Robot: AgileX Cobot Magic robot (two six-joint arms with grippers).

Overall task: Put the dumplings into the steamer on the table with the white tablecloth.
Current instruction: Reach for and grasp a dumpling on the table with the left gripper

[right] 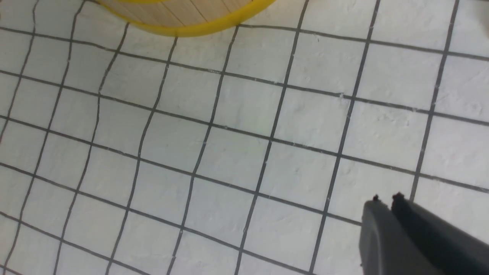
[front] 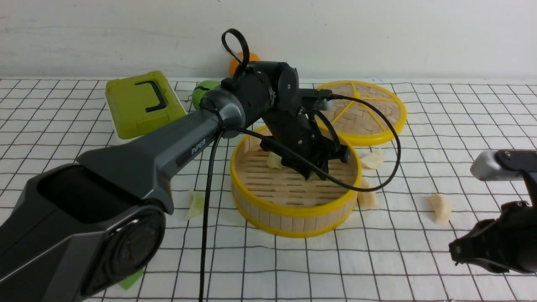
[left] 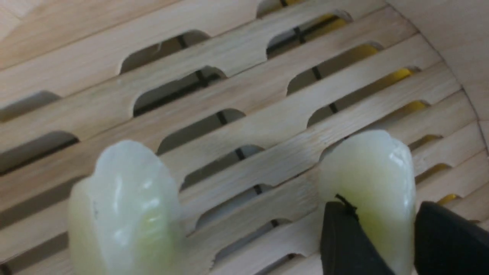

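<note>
Left tool (left: 382,215) clamps a green dumpling (left: 366,168) low inside the steamer (front: 293,209) — likely for a gentle drop. Right tool (right: 386,199) idles outside the steamer, pressed together.

We see the steamer (front: 293,212) in pale matt wood, with glossy yellow rims. Inside the steamer a dumpling (left: 372,172) looks waxy, translucent and shiny; beneath the steamer the cloth (right: 244,152) is matt, faintly rough.
</note>
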